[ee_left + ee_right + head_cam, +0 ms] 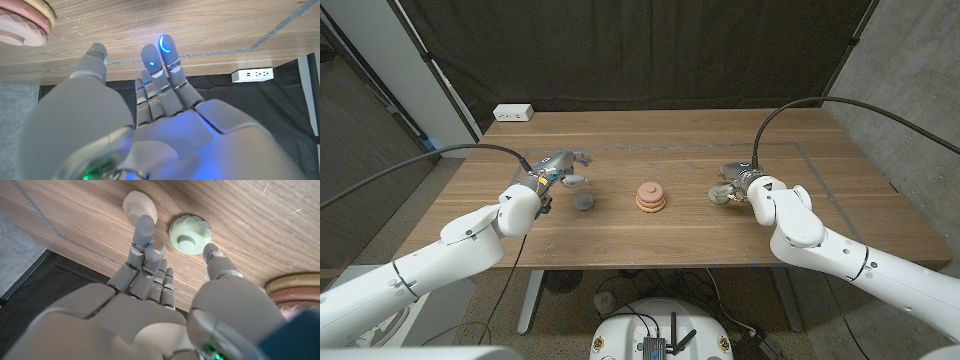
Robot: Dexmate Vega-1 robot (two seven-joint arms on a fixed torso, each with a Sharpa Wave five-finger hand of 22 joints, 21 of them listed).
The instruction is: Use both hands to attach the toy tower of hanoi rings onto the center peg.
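Both hands' fingers spread, empty, over scratched wooden table (620, 235); black curtain (640, 50) behind.

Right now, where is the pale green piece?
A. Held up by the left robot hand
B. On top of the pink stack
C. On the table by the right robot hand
C: the pale green piece lies on the table, between the right robot hand's fingers.
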